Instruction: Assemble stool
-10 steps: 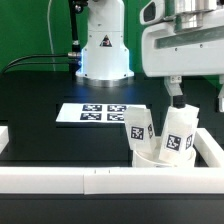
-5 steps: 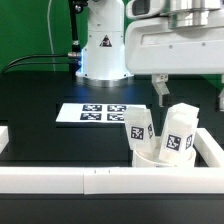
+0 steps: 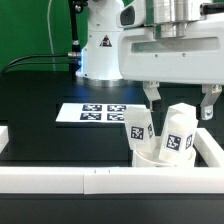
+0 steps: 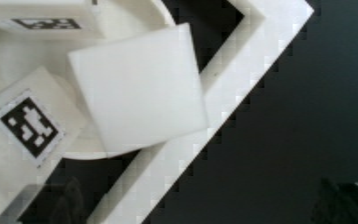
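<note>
Presently the white two-finger gripper (image 3: 179, 101) is held w/ fingers apart, gripping nothing, just above three upright chunky white plastic tagged stool legs (image 3: 178, 133) seated in the round white seat (image 3: 150, 157) at near right, prob. ready for regrasping.

We see the exterior view evenly and brightly lit from above, with white plastic close to washed out against the black counter (image 3: 40, 130), which carries a soft sheen and only faint shadows. Both pictures are coarse and low in detail. In the wrist view a white leg (image 4: 137, 95) sits at the left of the frame, blurred at its edges, its tag smeared.
</note>
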Motion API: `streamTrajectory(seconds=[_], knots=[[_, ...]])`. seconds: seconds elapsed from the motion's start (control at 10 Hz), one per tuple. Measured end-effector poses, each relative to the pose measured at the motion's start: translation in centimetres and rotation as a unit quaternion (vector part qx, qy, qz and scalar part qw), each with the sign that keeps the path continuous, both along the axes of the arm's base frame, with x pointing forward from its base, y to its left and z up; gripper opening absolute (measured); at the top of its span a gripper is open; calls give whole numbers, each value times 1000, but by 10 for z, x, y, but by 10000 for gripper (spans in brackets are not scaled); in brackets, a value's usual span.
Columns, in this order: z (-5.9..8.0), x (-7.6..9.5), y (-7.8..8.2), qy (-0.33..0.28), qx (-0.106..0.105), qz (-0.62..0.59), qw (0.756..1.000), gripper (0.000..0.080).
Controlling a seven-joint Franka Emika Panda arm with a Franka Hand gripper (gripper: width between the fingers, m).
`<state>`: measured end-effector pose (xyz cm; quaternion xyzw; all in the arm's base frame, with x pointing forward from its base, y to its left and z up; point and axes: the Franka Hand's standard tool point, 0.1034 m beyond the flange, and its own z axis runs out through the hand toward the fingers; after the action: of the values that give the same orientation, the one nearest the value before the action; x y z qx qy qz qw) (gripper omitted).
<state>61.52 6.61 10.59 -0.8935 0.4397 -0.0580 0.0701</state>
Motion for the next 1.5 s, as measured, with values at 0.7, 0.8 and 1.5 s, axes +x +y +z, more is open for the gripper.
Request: streamTrajectory(seconds=[0.7, 0.8, 1.5], knots=[[-18, 2, -4, 60, -34, 121, 990, 649], [-20, 0, 2, 63, -32, 106, 992, 649], [-38, -14, 23, 81, -35, 84, 993, 515]])
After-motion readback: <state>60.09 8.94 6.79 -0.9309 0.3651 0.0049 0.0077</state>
